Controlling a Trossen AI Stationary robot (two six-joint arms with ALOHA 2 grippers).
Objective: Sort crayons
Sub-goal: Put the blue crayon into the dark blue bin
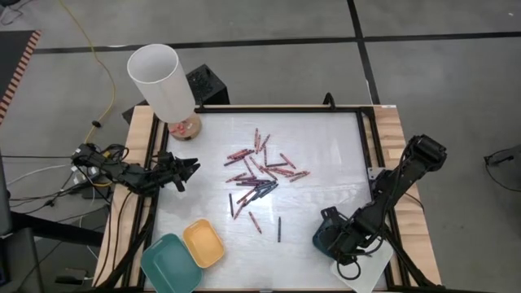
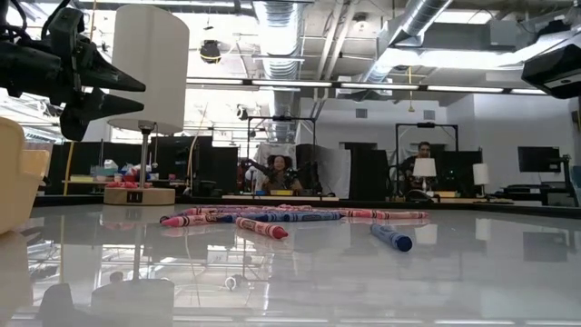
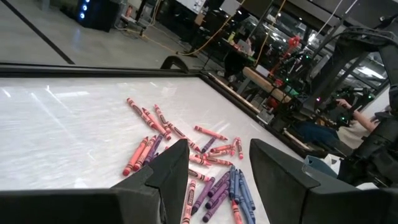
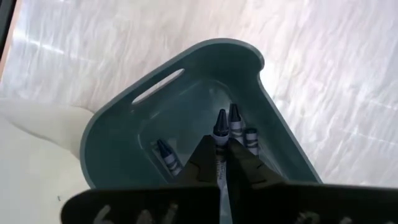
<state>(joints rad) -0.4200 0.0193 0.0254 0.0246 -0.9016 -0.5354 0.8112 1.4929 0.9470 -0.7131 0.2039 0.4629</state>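
Dozens of crayons (image 1: 259, 172) lie mid-table as we hold our right gripper (image 4: 221, 163) over the dark-blue tray (image 4: 118, 118), fingers seemingly clamped on a blue crayon (image 4: 219, 134), while our left gripper (image 1: 189, 171) waits, fingers apart.

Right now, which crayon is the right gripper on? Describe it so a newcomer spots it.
Find the dark-blue tray at the table's near right corner, under the right gripper. The held crayon is dark blue, pinched between the fingers tip-down above the tray; its neighbours lie loose on the tray floor.
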